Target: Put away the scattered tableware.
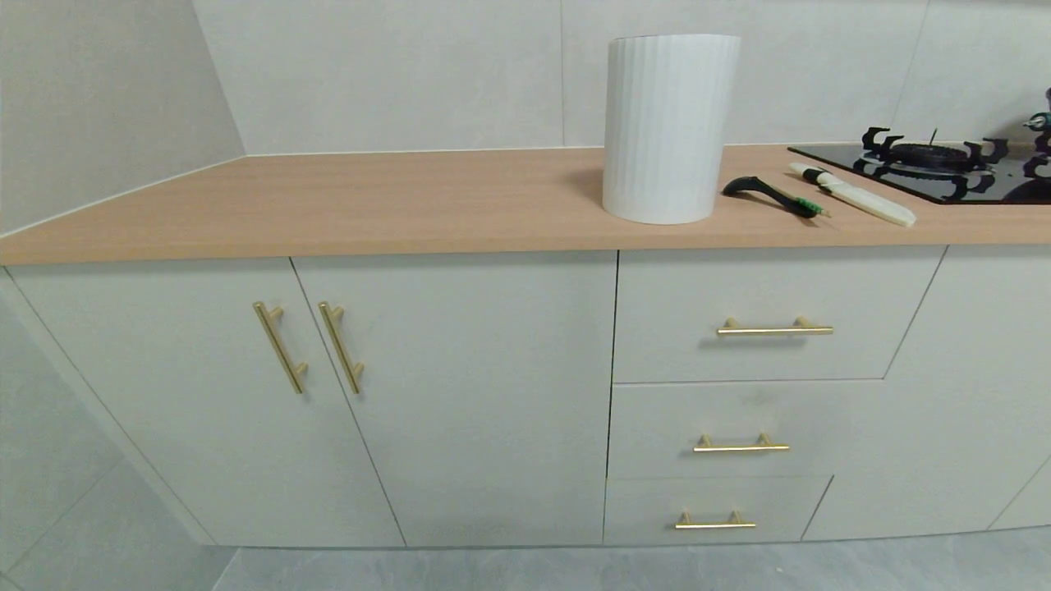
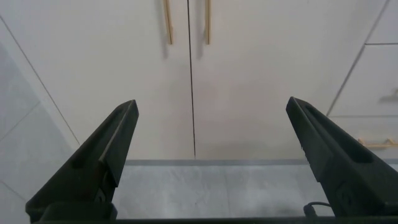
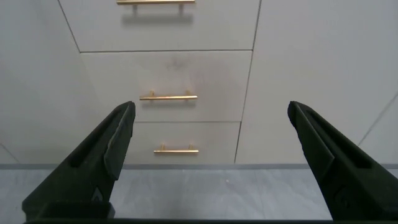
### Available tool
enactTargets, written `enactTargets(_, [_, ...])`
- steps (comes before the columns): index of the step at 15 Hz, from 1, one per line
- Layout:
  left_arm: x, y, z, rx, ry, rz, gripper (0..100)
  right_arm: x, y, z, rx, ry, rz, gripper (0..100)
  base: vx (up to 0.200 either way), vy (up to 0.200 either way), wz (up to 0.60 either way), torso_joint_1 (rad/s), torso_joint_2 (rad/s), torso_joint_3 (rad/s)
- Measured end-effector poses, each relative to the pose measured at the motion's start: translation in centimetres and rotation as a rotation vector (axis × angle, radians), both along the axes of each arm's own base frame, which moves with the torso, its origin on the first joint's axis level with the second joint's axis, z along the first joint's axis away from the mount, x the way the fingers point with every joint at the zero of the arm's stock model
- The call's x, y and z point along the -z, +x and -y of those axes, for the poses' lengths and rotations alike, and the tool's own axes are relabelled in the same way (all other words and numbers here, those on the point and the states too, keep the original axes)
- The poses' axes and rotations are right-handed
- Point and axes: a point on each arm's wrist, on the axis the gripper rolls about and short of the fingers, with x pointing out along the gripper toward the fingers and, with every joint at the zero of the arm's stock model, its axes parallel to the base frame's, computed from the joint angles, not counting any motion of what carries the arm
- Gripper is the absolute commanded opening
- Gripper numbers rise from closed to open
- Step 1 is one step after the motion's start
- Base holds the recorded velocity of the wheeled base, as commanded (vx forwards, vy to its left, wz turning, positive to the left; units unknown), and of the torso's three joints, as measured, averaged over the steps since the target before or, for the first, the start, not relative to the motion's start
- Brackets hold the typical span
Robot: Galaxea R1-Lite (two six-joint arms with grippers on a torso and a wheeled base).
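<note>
On the wooden countertop (image 1: 369, 205) a tall white ribbed holder (image 1: 667, 127) is standing upright. Just to its right, a black-handled utensil (image 1: 772, 194) and a cream-white utensil (image 1: 854, 194) are lying side by side near the hob (image 1: 928, 182). Down low, the left gripper (image 2: 211, 106) is facing the cabinet doors (image 2: 249, 81), fingers wide apart and empty. The right gripper (image 3: 211, 107) is facing the drawers (image 3: 168, 78), fingers likewise spread, holding nothing.

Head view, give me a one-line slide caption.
White ribbed container on wooden counter, black utensil and white utensil beside it, drawers shut below.
</note>
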Motion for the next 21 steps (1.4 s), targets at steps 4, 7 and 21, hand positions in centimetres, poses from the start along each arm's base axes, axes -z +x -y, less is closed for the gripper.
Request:
enactTargets(4, [0.0,0.0,0.0,0.0,0.0,0.0,100,0.0,0.0,0.0,-0.002,-0.001,0.0,100,0.0,0.0,0.0,0.0,0.0,0.0])
enactTargets(7, [0.0,0.0,0.0,0.0,0.0,0.0,100,0.0,0.0,0.0,-0.003,-0.003,0.0,100,0.0,0.0,0.0,0.0,0.0,0.0])
enactTargets(21, [0.0,0.0,0.0,0.0,0.0,0.0,100,-7.2,4.5,-0.3,-0.155,0.017,-0.276,100,0.0,0.0,0.0,0.0,0.0,0.0])
